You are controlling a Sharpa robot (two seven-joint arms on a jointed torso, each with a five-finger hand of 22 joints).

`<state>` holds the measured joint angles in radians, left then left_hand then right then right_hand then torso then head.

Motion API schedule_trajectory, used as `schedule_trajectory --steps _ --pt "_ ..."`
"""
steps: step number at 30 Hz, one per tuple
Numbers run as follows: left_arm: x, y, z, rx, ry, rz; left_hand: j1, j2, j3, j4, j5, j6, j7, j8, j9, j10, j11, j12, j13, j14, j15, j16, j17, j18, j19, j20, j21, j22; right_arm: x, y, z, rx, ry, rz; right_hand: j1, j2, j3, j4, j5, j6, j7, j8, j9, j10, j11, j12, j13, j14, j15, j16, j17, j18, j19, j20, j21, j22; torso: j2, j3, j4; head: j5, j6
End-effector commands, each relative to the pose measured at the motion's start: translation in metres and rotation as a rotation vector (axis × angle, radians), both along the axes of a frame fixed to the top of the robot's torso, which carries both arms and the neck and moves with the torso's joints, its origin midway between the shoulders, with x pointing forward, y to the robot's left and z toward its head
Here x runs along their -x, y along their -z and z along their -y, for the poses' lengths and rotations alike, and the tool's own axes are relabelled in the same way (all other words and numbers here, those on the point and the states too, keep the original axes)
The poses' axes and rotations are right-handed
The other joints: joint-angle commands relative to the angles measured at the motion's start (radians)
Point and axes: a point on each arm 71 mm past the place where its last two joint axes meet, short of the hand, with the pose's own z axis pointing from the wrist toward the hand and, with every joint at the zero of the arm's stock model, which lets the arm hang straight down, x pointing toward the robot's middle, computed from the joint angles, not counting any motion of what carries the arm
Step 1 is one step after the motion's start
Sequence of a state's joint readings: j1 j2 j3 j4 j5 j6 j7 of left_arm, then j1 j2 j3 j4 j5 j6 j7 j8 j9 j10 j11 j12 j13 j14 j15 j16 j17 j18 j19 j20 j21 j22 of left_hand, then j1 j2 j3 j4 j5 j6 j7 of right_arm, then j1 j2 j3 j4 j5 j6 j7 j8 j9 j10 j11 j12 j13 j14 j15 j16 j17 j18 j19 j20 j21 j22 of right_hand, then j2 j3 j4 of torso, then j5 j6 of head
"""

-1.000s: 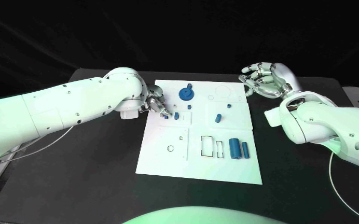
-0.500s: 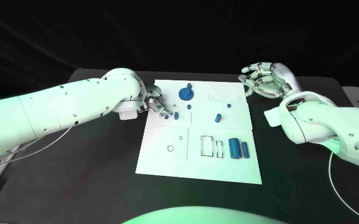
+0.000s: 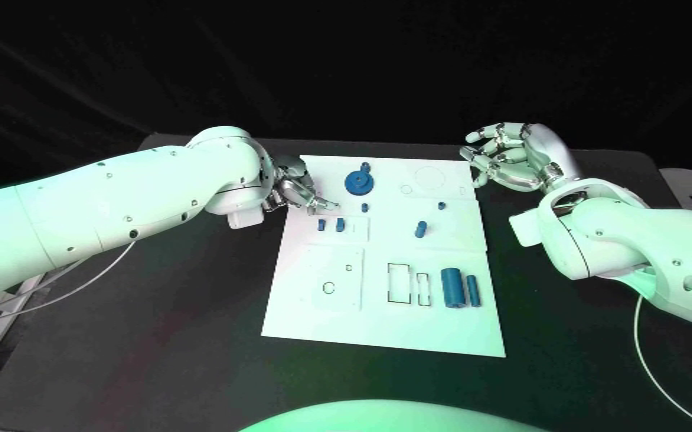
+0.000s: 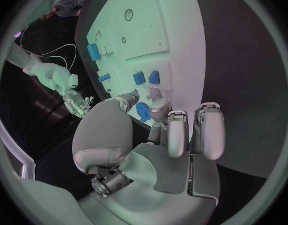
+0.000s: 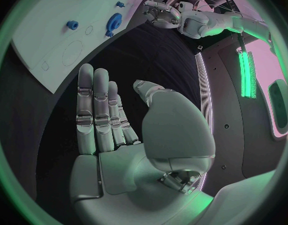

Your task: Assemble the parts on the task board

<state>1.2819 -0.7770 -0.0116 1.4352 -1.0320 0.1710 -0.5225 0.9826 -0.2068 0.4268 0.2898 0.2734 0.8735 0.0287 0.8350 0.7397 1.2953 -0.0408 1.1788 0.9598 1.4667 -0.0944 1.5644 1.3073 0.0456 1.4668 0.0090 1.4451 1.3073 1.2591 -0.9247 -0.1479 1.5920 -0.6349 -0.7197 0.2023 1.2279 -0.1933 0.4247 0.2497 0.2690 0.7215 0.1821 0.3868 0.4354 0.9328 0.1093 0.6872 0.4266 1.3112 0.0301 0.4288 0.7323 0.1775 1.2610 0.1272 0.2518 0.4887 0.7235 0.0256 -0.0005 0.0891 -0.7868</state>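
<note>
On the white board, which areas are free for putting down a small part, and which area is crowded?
On the task board, the near strip below the two long blue cylinders is bare, and so is the near left corner beside the outlined slots. The far left is crowded: the left hand, the blue gear and small blue pieces sit close together.

The white rectangular task board (image 3: 387, 297) lies at the centre of the black table (image 3: 173, 352); on it, a round blue gear-shaped part (image 3: 358, 184) sits toward twelve o'clock, with two small blue block parts (image 3: 330, 223) just below it at about ten o'clock; a small blue peg part (image 3: 420, 227) stands near the board's middle, to the right of the blocks; two blue cylinder parts (image 3: 460, 286) lie side by side at about four o'clock; the left hand (image 3: 296, 192) is at the board's nine o'clock edge, beside the blocks; the right hand (image 3: 512, 157) is off the board at two o'clock, well apart from the parts.
</note>
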Motion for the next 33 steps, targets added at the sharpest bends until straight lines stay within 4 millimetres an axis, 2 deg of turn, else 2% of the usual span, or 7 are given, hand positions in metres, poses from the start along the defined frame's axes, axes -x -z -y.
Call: schedule_trajectory --steps 1,6,12,16,21,28,33 --pt "-0.002 -0.007 0.003 0.121 -0.046 0.050 0.016 0.005 -0.014 -0.001 0.009 -0.026 0.008 -0.013 -0.006 -0.044 0.008 -0.052 -0.068 0.093 0.002 -0.013 0.228 0.015 -0.017 -0.005 -0.030 -0.006 0.000 0.000 -0.001 0.001 -0.009 0.010 -0.008 0.001 0.000 0.004 -0.003 0.000 0.008 0.005 -0.001 -0.006 0.000 -0.002 -0.001 0.005 0.000 -0.007 0.001 0.004 0.008 0.002 -0.006 -0.001 -0.001 0.0010 0.0008 -0.002 0.004" --pt "-0.004 -0.015 0.008 0.243 -0.018 0.141 0.155 0.017 0.003 -0.010 0.015 -0.128 0.058 -0.071 -0.043 -0.228 0.050 -0.237 -0.301 0.057 0.041 -0.075 0.135 0.045 -0.086 0.024 -0.138 -0.156 0.000 0.000 -0.001 0.001 -0.008 0.009 -0.008 0.002 0.000 0.005 0.002 -0.001 0.008 0.005 -0.001 -0.006 0.000 -0.002 -0.002 0.005 0.000 -0.009 0.002 0.004 0.008 0.002 -0.007 -0.003 0.002 0.0001 -0.0001 -0.005 0.009" --pt "-0.004 -0.026 0.027 0.398 0.143 0.339 0.379 -0.005 0.108 -0.095 0.007 -0.221 0.140 -0.184 -0.143 -0.435 0.130 -0.383 -0.404 -0.210 0.111 -0.372 -0.256 0.134 -0.380 0.091 -0.536 -0.647 0.000 0.000 0.000 0.001 -0.008 0.009 -0.001 0.004 0.001 0.002 0.014 -0.001 0.008 0.006 -0.002 -0.007 -0.001 -0.001 -0.005 0.006 0.000 -0.013 0.006 0.004 0.010 0.002 -0.009 -0.006 0.002 0.0002 0.0006 -0.012 0.020" --pt "0.002 -0.025 0.042 0.393 0.298 0.499 0.424 -0.031 0.128 -0.137 0.001 -0.206 0.148 -0.260 -0.225 -0.459 0.147 -0.474 -0.495 -0.305 0.126 -0.442 -0.360 0.138 -0.405 0.110 -0.572 -0.664 0.000 0.000 -0.001 0.001 -0.010 0.008 0.007 0.004 0.002 -0.003 0.017 -0.001 0.008 0.007 -0.003 -0.008 -0.001 -0.001 -0.007 0.006 -0.001 -0.016 0.008 0.004 0.011 0.002 -0.010 -0.008 0.002 -0.0014 -0.0009 -0.019 0.029" --pt "0.006 -0.017 0.055 0.326 0.421 0.588 0.421 -0.051 0.118 -0.152 0.001 -0.195 0.147 -0.308 -0.276 -0.466 0.147 -0.528 -0.552 -0.309 0.127 -0.439 -0.383 0.138 -0.404 0.110 -0.576 -0.665 0.000 0.000 -0.001 0.001 -0.011 0.007 0.011 0.004 0.003 -0.006 0.018 0.000 0.008 0.007 -0.003 -0.009 -0.001 -0.002 -0.009 0.006 0.000 -0.018 0.009 0.004 0.011 0.002 -0.011 -0.010 0.002 -0.0004 -0.0018 -0.024 0.038" --pt "0.008 0.000 0.067 0.182 0.516 0.604 0.402 -0.069 0.096 -0.153 0.000 -0.168 0.148 -0.349 -0.324 -0.473 0.154 -0.590 -0.618 -0.279 0.134 -0.392 -0.387 0.138 -0.390 0.117 -0.565 -0.657 0.000 0.000 -0.002 0.001 -0.013 0.008 0.011 0.004 0.003 -0.006 0.018 0.000 0.008 0.007 -0.003 -0.009 -0.001 -0.002 -0.009 0.006 0.000 -0.018 0.009 0.004 0.011 0.002 -0.011 -0.010 0.004 -0.0007 -0.0023 -0.032 0.045" --pt "0.006 0.010 0.075 0.091 0.547 0.597 0.406 -0.072 0.083 -0.163 -0.001 -0.151 0.150 -0.368 -0.348 -0.476 0.160 -0.628 -0.658 -0.247 0.138 -0.335 -0.365 0.124 -0.341 0.121 -0.488 -0.568 0.001 0.000 -0.003 0.001 -0.014 0.008 0.013 0.004 0.004 -0.007 0.019 0.000 0.008 0.008 -0.003 -0.009 -0.001 -0.002 -0.010 0.006 0.000 -0.019 0.010 0.004 0.011 0.002 -0.012 -0.011 0.005 -0.0003 -0.0034 -0.035 0.046"
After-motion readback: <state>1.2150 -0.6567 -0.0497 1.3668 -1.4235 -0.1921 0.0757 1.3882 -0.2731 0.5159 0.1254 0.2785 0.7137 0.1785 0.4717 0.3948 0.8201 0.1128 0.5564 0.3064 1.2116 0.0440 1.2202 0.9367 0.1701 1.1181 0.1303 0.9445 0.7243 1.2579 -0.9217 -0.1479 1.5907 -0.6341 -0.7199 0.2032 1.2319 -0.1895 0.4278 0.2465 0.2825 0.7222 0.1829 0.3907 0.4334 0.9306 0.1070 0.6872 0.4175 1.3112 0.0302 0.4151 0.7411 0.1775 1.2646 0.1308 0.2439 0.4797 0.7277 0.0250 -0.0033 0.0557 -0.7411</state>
